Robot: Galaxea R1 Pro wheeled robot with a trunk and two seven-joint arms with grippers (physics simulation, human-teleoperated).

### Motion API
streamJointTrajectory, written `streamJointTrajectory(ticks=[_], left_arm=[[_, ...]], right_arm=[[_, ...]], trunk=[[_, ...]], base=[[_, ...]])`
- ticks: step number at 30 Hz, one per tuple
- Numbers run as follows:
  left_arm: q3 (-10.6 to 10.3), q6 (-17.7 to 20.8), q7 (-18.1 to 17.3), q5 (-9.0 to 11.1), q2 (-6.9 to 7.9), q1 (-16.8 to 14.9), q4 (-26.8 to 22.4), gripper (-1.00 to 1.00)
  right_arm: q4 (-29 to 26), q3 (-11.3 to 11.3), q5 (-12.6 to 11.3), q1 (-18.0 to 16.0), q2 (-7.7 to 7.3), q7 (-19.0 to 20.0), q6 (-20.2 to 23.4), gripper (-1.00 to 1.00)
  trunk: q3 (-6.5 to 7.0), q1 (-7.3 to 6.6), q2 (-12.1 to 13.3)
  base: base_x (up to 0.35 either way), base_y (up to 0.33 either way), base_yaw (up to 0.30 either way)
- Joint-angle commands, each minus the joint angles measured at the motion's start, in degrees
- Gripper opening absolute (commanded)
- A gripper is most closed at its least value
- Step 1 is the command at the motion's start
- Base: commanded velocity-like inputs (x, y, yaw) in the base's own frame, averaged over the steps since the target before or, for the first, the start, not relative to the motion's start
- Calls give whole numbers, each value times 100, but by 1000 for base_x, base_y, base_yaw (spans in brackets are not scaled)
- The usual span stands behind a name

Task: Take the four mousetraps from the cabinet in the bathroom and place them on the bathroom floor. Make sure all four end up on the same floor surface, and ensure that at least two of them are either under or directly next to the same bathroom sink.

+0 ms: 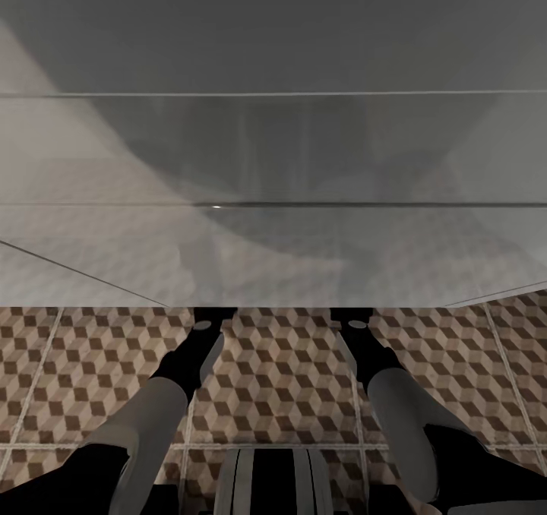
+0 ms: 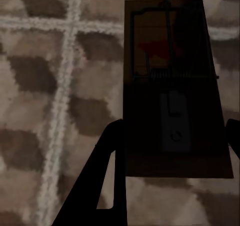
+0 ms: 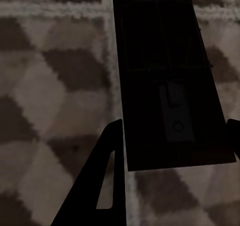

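Both arms lowered, pincers [image 2: 175, 156] [image 3: 175, 151] gripping mousetraps [image 2: 175, 86] [image 3: 165, 76]

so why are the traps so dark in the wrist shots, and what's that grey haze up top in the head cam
Left wrist view: the mousetrap is in shadow, only its red patch and metal bar readable. Right wrist view: the other mousetrap is near black, with faint detail. Both show soft, blurred bathroom floor. Head view: a smeared grey glossy surface with one small glint; what it is I cannot tell.

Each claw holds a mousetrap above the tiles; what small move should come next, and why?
Probably lower both arms toward the bathroom floor before releasing. The left claw and right claw each grip a mousetrap, apparently above the tiles.
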Motion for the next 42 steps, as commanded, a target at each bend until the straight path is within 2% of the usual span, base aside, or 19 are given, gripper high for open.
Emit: streamJointTrajectory(ticks=[1, 19, 22, 26, 29, 36, 42], left_arm=[[-22, 67, 46, -14, -1, -5, -32, -100], [-13, 137, 45, 0, -5, -25, -80, -100], [-13, 144, 45, 82, -5, -61, -78, -100], [-13, 238, 40, 342, -5, -111, -75, -100], [-15, 298, 38, 433, -5, -151, -72, -100], [-29, 332, 17, 471, -5, -186, -45, -100], [-57, 329, -234, 435, -5, -188, -5, -100]], right_arm=[[0, -32, 52, -2, 7, 8, 11, -100], [10, -32, 38, -2, 7, 10, 25, -100], [24, -43, 33, -3, 7, 14, 5, -100], [41, -63, 22, -2, 7, 36, -94, -100], [71, -68, 5, -2, 7, 40, -253, -100], [206, -71, 11, -2, 7, 44, -386, -100], [212, -64, 18, -3, 7, 18, -388, -100]], trunk=[[-3, -1, -1], [-3, -1, -1], [-3, -1, -1], [-3, -1, -1], [-3, -1, -1], [-3, -1, -1], [-3, -1, -1]], base=[[0, 0, 0], [0, 0, 0], [0, 0, 0], [0, 0, 0], [0, 0, 0], [0, 0, 0], [0, 0, 0]])
